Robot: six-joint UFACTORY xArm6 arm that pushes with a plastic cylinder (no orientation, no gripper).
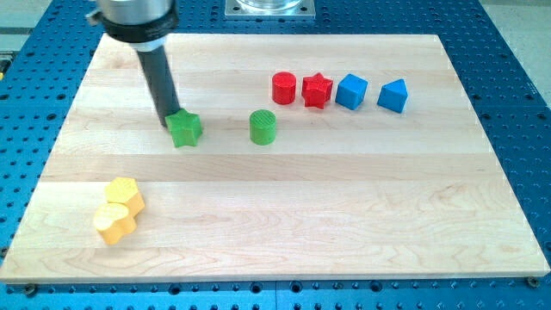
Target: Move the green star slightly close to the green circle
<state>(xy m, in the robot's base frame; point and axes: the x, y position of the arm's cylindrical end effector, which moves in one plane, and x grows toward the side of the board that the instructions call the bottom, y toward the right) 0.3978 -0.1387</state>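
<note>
Pincer? None on this arm, so nothing opens, closes or holds: a straight dark rod comes down from the view's top left, and my tip (170, 120) sits right at the upper-left edge of the green star (184, 129), touching it or as good as.

Starting at the view's bottom, nearest us: two yellow blocks at the lower left of the wooden counter (284, 224), pressed against each other. One yellow block (115, 223) lies lower, the second yellow block (126, 194) just above it; their outlines look many-sided, but I can't call the exact shape.

Up to the middle row: two greens. The star lies left of centre under the rod, and the green circle (263, 127) stands to its right, on the same line across the view, a clear gap of bare wood between them.

Farther back, a tidy row of four toward the view's top right: red cylinder (284, 88), red star (317, 90) just beside it, then a blue cube (351, 91), then a blue wedge-like block (393, 96) slightly apart at the end.

So the count: two yellow, two green, two red, two blue, eight blocks in all.
</note>
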